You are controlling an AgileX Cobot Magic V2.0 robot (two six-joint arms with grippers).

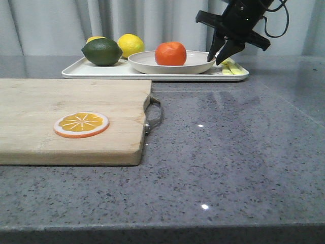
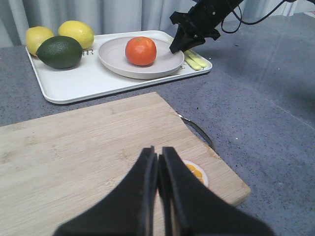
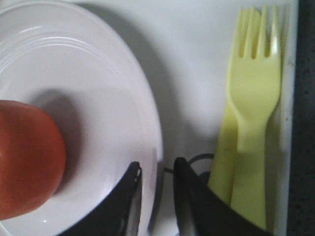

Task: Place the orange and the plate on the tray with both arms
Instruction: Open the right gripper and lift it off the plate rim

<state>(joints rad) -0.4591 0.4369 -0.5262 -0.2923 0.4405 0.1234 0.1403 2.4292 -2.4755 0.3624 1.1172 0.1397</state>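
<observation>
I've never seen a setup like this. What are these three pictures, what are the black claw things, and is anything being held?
This is a robot with two arms, each ending in a black pincer. One picture looks forward over the grey table; the other two come from small cameras on each wrist.

At the back lies a white tray carrying a plate with an orange on it, a green lime, two lemons and yellow plastic forks. Nearer lies a wooden cutting board with an orange slice.

The right pincer straddles the plate's rim, one finger inside and one outside, slightly apart; whether it grips is unclear. The left pincer hovers closed over the board, holding nothing.
</observation>
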